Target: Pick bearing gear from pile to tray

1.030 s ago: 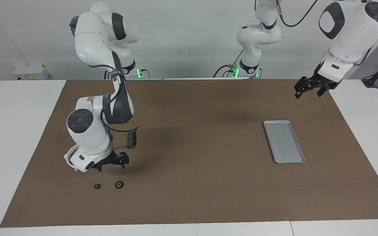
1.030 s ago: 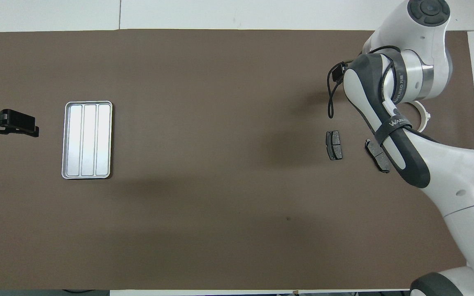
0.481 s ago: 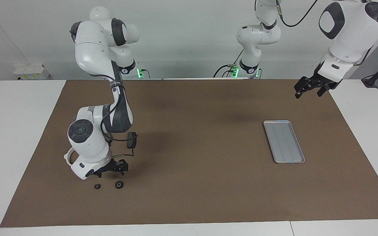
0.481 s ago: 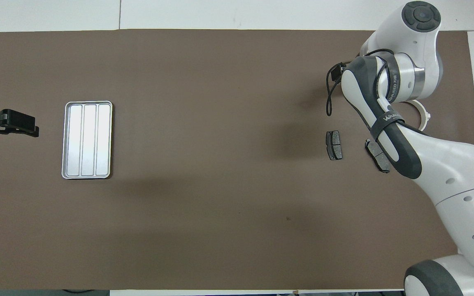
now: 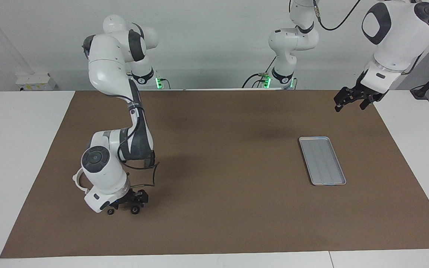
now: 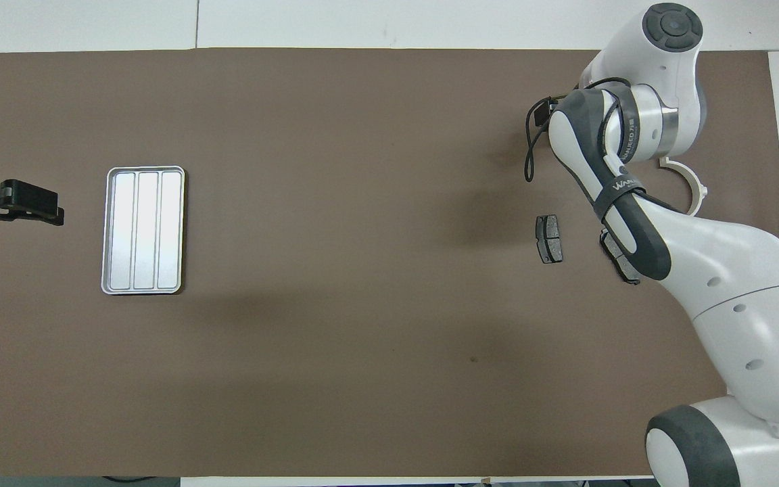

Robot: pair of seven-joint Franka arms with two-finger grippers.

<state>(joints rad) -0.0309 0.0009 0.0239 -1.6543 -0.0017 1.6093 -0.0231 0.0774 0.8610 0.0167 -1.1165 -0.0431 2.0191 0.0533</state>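
Note:
The pile lies at the right arm's end of the table. It holds a white half-ring bracket (image 5: 76, 181) (image 6: 692, 187), two dark grey pads (image 6: 549, 239) (image 6: 623, 262) and two small black round pieces (image 5: 110, 212) (image 5: 135, 211). My right gripper (image 5: 137, 205) is open and low over the table, its fingertips right at the larger round piece. In the overhead view the right arm hides the gripper and both round pieces. The silver tray (image 5: 322, 160) (image 6: 144, 230) lies empty toward the left arm's end. My left gripper (image 5: 350, 99) (image 6: 32, 203) waits in the air beside the tray.
A brown mat (image 5: 222, 156) covers the table, with white table edge around it. The right arm's elbow and a looping black cable (image 5: 151, 175) hang over the pads.
My right gripper has come down and moved farther from the robots, from above the mat to the larger black round piece. The left arm, the tray and the pile have not moved.

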